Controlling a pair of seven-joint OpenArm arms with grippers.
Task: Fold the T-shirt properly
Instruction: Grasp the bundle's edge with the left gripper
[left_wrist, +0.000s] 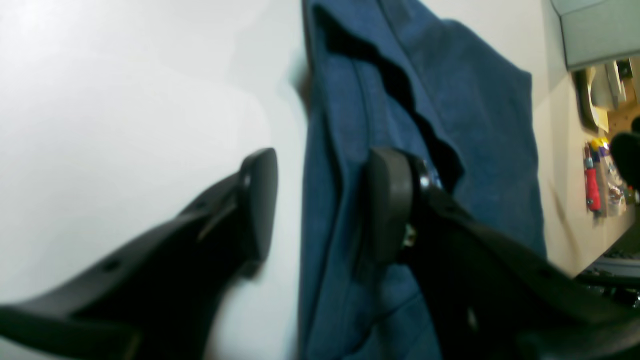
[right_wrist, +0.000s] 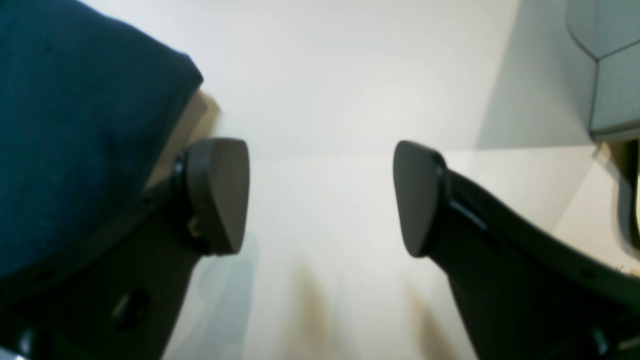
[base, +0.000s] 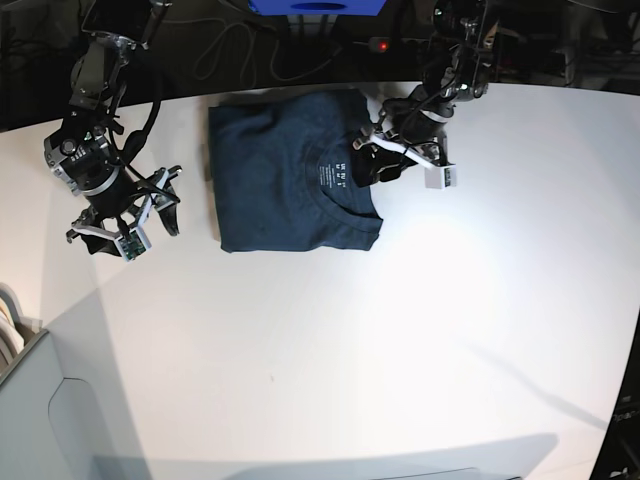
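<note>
Two arms work over a white surface, and the T-shirt lies in the upper middle of the base view, folded into a rough rectangle with the collar and its small white label facing up near the right half of the cloth. At the T-shirt's right edge, in the upper right of that view, the left fingers are raised above the cloth. The left wrist view shows them spread, not clenched: one finger pad stands over bare surface at the left of the frame, the other pad hovers above the blue cloth in the middle, and the layered edge of the fabric runs up between them. The cloth is not yet pinched; a clear gap shows between the pads. A dark crease of shadow opens between two layers of fabric in the upper middle of that frame. At the far left of the base view the right fingers hang well apart from the T-shirt's left edge. The right wrist view shows them released and wide, with only pale surface between the two pads, and a corner of dark blue cloth filling the upper left of the frame beside one pad, not between the pads.
</note>
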